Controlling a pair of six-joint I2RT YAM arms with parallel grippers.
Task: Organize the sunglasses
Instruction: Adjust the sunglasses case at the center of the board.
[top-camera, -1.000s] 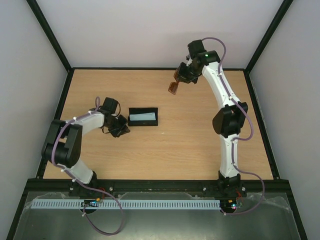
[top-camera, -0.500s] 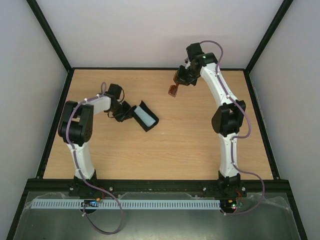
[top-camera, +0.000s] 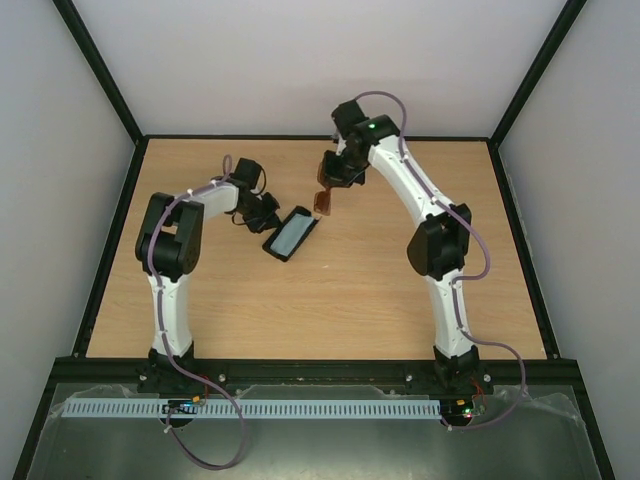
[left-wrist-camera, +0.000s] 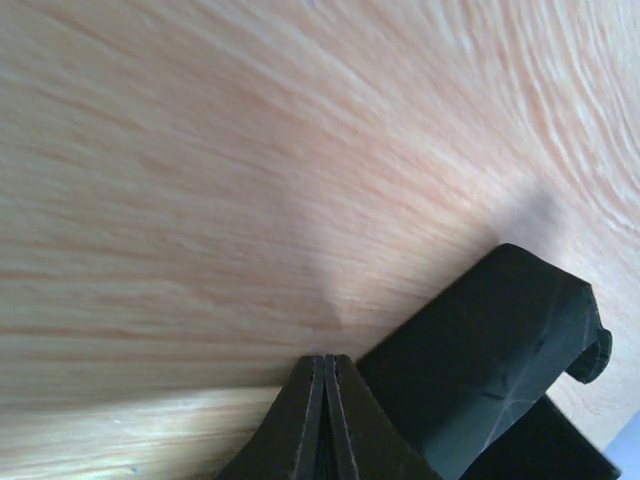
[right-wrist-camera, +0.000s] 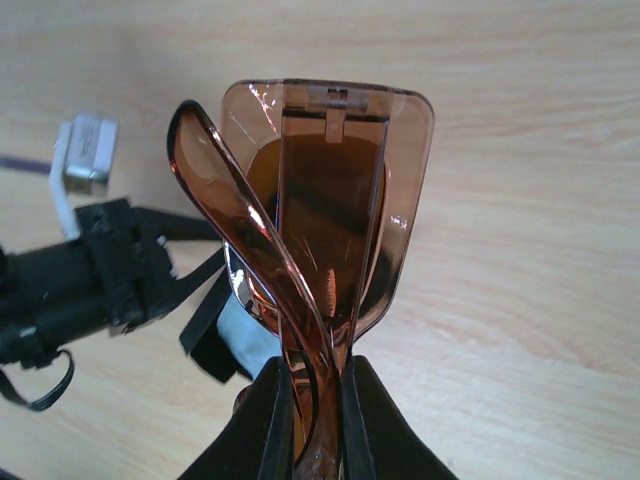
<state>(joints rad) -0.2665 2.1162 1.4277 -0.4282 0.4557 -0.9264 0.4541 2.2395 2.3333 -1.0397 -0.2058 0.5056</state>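
The sunglasses (top-camera: 324, 201), brown and amber-tinted, hang folded above the table with my right gripper (top-camera: 335, 180) shut on them. In the right wrist view the sunglasses (right-wrist-camera: 330, 200) stand up between the fingers (right-wrist-camera: 272, 420) of the right gripper (right-wrist-camera: 318, 400). The black open case (top-camera: 291, 233) lies slanted on the table just left of and below them, a light blue cloth (top-camera: 290, 236) inside it. My left gripper (top-camera: 262, 214) is shut with nothing in it, low on the table at the case's left end. In the left wrist view, the left gripper (left-wrist-camera: 328, 362) has the case (left-wrist-camera: 490, 370) beside it.
The wooden table (top-camera: 400, 270) is bounded by a black frame (top-camera: 320, 368) and white walls. In the right wrist view the left arm's wrist (right-wrist-camera: 80, 285) and the case with the cloth (right-wrist-camera: 240, 335) lie below the sunglasses.
The left arm swung toward the back and turned the case nearly on the spot. The right arm carried the sunglasses left, closer to the case.
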